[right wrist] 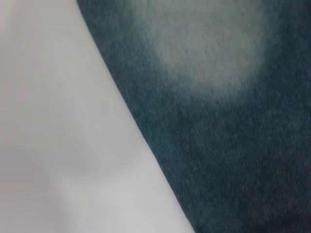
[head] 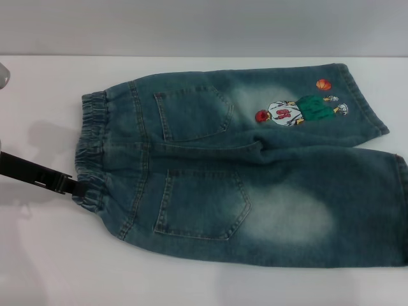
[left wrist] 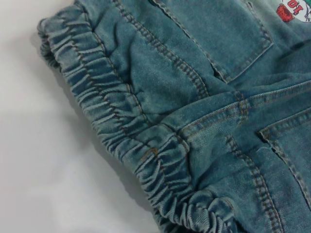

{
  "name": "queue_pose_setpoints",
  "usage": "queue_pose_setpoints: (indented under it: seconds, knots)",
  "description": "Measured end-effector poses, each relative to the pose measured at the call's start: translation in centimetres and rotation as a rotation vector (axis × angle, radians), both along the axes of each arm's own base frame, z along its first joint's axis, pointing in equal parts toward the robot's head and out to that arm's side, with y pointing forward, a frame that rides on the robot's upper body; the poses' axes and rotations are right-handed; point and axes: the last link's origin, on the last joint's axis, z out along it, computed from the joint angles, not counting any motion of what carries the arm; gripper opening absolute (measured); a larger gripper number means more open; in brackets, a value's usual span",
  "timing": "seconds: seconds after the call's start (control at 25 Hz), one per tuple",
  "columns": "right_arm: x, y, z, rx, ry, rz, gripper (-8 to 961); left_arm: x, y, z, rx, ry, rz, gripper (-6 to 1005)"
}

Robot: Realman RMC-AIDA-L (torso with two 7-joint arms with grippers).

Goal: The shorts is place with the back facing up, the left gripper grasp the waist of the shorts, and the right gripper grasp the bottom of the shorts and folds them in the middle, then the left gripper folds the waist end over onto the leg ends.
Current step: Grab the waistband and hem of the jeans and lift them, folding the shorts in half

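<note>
The shorts lie flat on the white table with the back up, showing two patch pockets and the embroidered basketball player. The gathered waist points left and the leg ends point right. My left gripper comes in from the left edge and touches the near corner of the waistband. The left wrist view shows the ruffled waistband close up. In the right wrist view there is only a faded denim leg against the table. The right gripper itself is out of view.
The white table extends around the shorts, with bare surface to the left and along the front. The near leg runs off the right edge of the head view. A grey wall stands behind the table's far edge.
</note>
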Motion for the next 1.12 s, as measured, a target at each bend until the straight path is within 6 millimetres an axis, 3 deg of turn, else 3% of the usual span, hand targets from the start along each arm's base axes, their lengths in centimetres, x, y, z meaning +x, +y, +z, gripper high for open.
queue_pose_setpoints:
  seconds: [0.2, 0.72, 1.12]
  knots:
    - [0.0, -0.1, -0.2, -0.009, -0.002, -0.001, 306, -0.1, -0.1, 0.0, 0.000, 0.000, 0.001, 44]
    - [0.0, -0.1, -0.2, -0.005, 0.000, -0.004, -2, -0.1, -0.1, 0.1, 0.001, 0.002, 0.001, 44]
    - [-1.5, 0.3, 0.6, 0.090, 0.082, 0.067, -1, 0.3, 0.8, 0.9, 0.051, -0.005, -0.017, 44]
